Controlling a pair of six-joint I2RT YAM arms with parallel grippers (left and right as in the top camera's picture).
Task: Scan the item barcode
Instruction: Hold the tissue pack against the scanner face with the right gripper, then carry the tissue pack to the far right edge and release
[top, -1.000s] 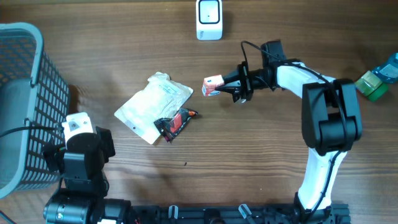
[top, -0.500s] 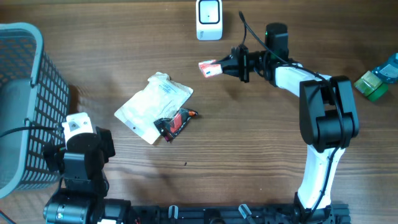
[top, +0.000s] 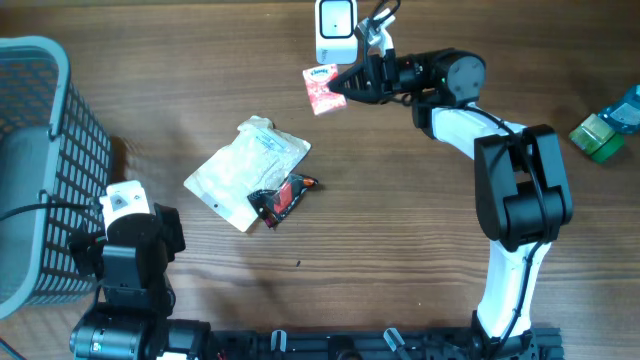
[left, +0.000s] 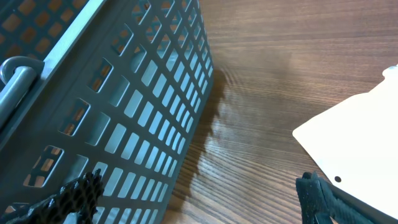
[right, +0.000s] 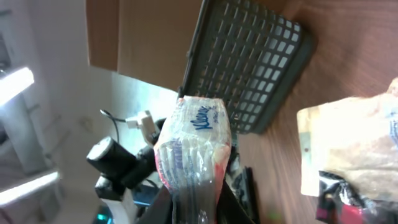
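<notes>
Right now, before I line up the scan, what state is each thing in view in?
tissue pack: gripped, held beside the scanner, not touching it
right gripper: shut on the tissue pack
left gripper: open, empty, next to the basket
scanner: on the table, untouched
white pouch: lying flat
red-black sachet: lying against the pouch's edge
basket: standing at the left
</notes>
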